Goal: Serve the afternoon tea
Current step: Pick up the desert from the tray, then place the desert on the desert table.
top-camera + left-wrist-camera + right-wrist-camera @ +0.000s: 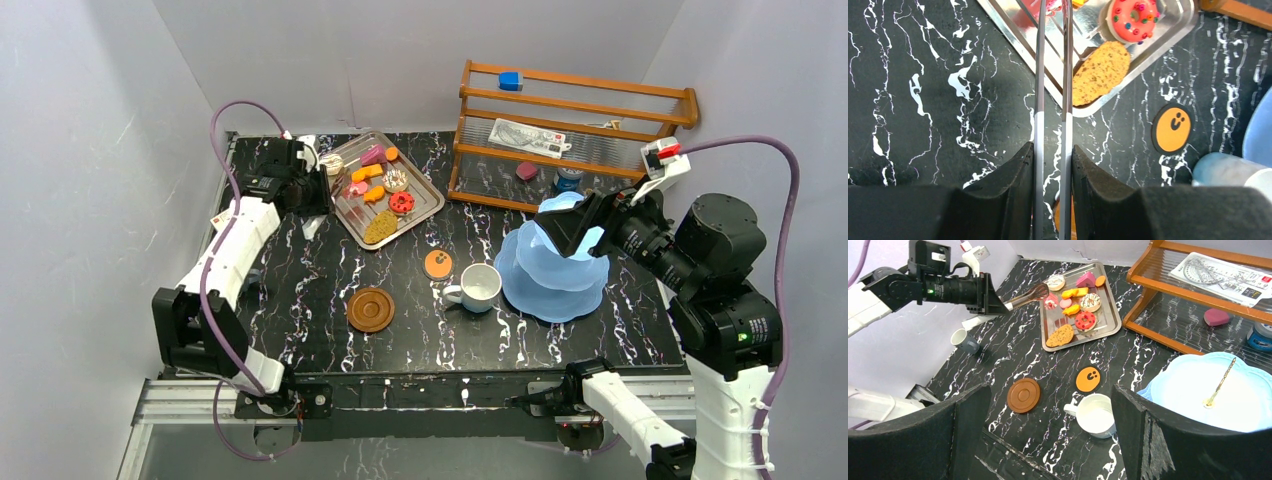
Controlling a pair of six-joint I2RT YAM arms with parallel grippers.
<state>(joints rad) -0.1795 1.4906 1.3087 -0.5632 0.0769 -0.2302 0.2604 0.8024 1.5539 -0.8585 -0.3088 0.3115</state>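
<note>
**Desk:** What does your left side have hold of?

**Operator:** My left gripper (1053, 150) has its jaws pinched on the handle end of the metal tongs (1067, 60). The two blades are squeezed nearly parallel and reach out over the silver tray (432, 205). I hold them that far back so the arm stays off the pastries and only the tips go in.

**Desk:** Have the tips caught anything?

**Operator:** I can't tell. From the right wrist they end by the white-iced donut at the tray's left edge, but the tips are too small to read. The red donut (1133, 20) and the cookie (1100, 72) lie untouched on the tray.

**Desk:** And your right?

**Operator:** The right gripper (1048, 415) has its jaws spread wide with nothing between them. It hovers above the light-blue stand (550, 280), whose top tier is bare. I'd say I keep it there to steady the stand if a delivery rocks it.

**Desk:** And the cups?

**Operator:** The white mug (480, 287) sits on the worktop just beside the stand, not on the brown saucer (371, 309), which lies apart to its left. The orange coaster (438, 264) is empty too. The grey mug (965, 342) stands upright near my left arm. So I judge the serving has barely started.
</note>
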